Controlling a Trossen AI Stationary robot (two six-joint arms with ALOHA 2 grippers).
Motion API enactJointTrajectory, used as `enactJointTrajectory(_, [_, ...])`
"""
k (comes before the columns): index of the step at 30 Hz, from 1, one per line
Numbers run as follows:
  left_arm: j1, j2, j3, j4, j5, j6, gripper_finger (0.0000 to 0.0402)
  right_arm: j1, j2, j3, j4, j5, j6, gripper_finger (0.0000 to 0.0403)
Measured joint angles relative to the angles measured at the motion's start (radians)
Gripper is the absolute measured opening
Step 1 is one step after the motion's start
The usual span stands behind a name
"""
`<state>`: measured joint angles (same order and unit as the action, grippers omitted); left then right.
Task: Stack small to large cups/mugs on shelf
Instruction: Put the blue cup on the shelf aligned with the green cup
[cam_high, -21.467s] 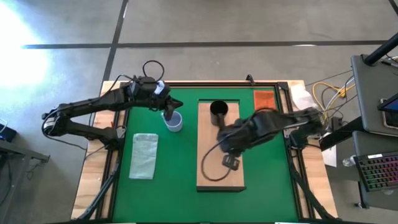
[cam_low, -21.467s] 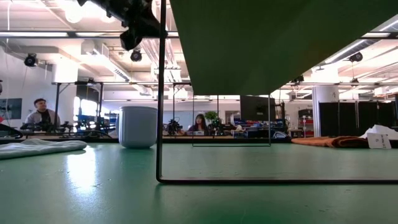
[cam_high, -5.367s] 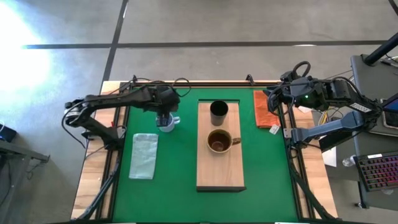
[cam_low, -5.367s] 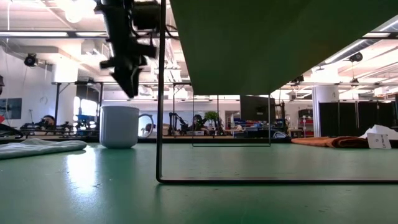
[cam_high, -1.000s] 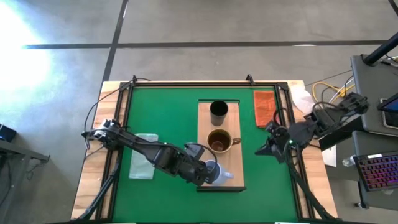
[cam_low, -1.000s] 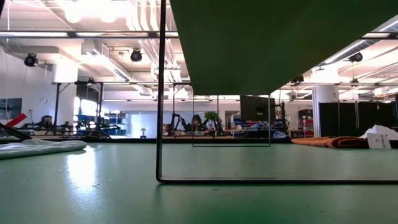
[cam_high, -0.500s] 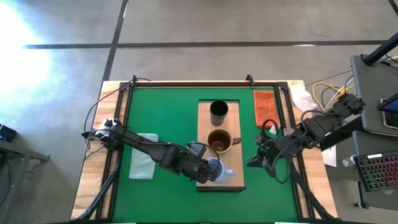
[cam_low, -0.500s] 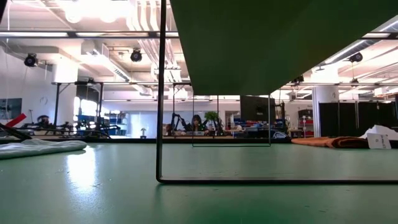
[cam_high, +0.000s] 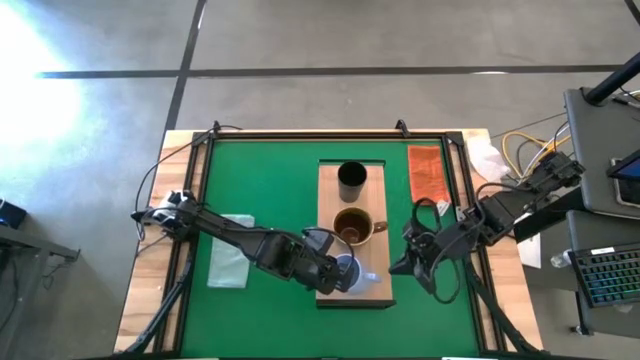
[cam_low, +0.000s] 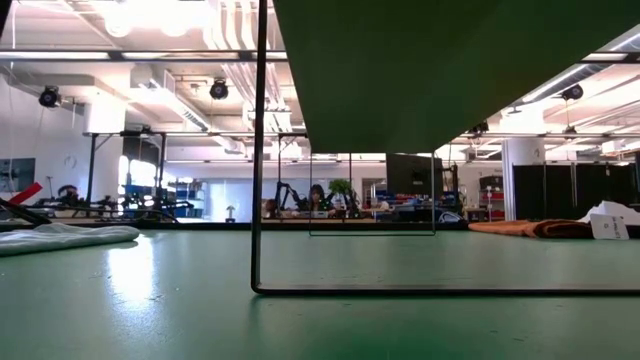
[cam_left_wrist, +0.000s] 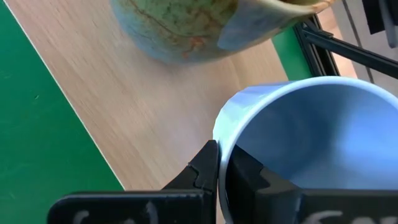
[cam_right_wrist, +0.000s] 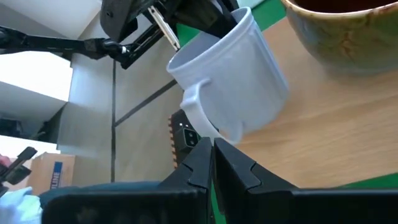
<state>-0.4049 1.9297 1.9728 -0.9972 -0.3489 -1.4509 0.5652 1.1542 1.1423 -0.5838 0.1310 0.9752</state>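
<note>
The pale blue-white mug is at the near end of the light-wood shelf, tilted in the right wrist view. My left gripper is shut on it. The brown-olive mug stands upright at the shelf's middle and the black tumbler at its far end. My right gripper is shut, just right of the shelf, its fingertips close below the pale mug's handle. I cannot tell whether they touch it. My left gripper holds the pale mug by its rim on the side toward the table's left. One finger is inside the mug and one finger is outside, with the wall between them. The mug leans; whether its base rests on the shelf I cannot tell.
A pale green cloth lies on the green mat left of the shelf, an orange-red cloth at the far right. The shelf stands raised on a thin black frame. Black rails edge the mat.
My right gripper has gone toward the table's right edge, up to the pale mug's handle side. My left gripper has carried the pale mug from the mat to the shelf's near end.
</note>
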Motion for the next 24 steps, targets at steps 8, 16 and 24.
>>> enactJointTrajectory(8, [0.005, 0.024, 0.0, 0.051, 0.0, 0.002, 0.0027, 0.0, 0.001, 0.0, -0.002, 0.0, -0.003, 0.0011])
enactJointTrajectory(16, [0.006, 0.027, 0.002, 0.046, -0.002, 0.001, 0.004, 0.0, 0.001, 0.0, -0.005, 0.0, -0.014, 0.0011])
enactJointTrajectory(24, [0.006, 0.024, 0.016, 0.047, -0.026, 0.001, 0.0012, 0.0, 0.001, -0.001, -0.012, 0.001, -0.03, 0.0011])
